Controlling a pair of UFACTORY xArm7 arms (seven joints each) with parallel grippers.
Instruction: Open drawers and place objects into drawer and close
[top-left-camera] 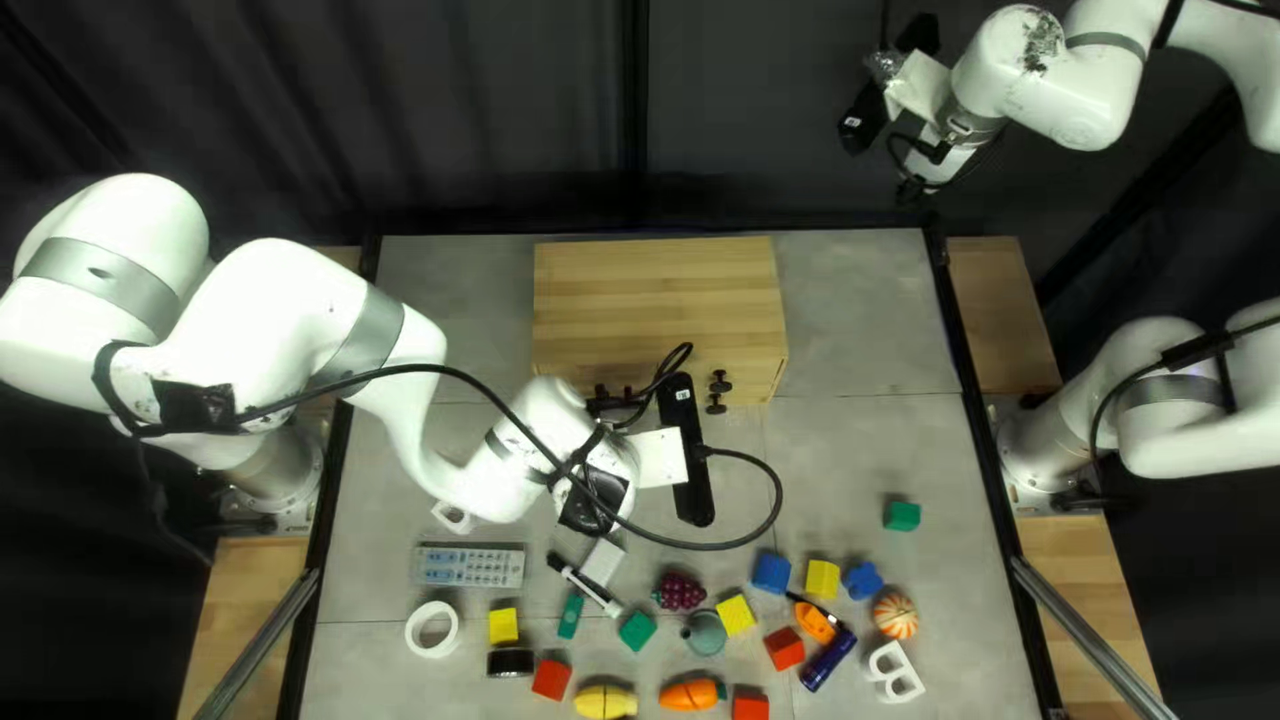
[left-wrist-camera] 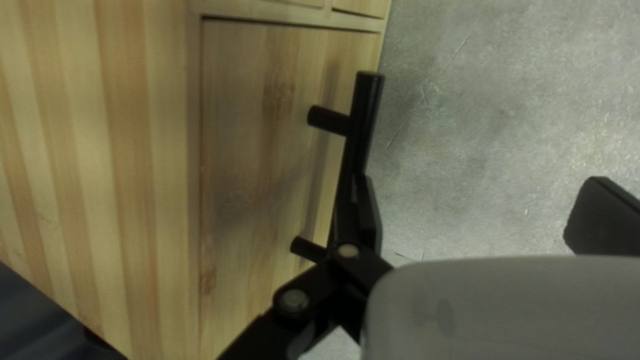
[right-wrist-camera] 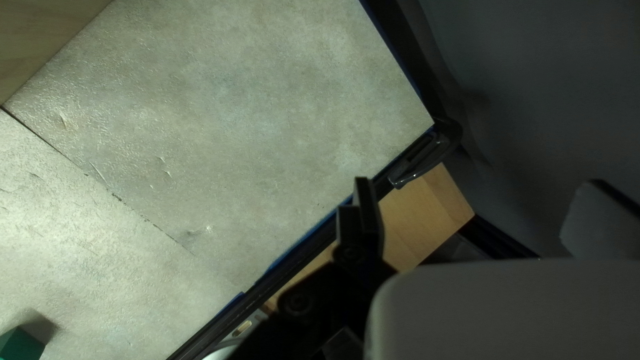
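Wooden cabinet beside the left pincer, drawer apparently shut.
Both pincers stand spread and empty, the right pincer well apart from the cabinet. The drawer's black handle runs just beside one left finger; contact is unclear. Best to bring the bar midway between both fingers, close squarely, then draw straight outward without twisting. The purple grapes, likely something to stow, lie beyond the left pincer, away from the cabinet.
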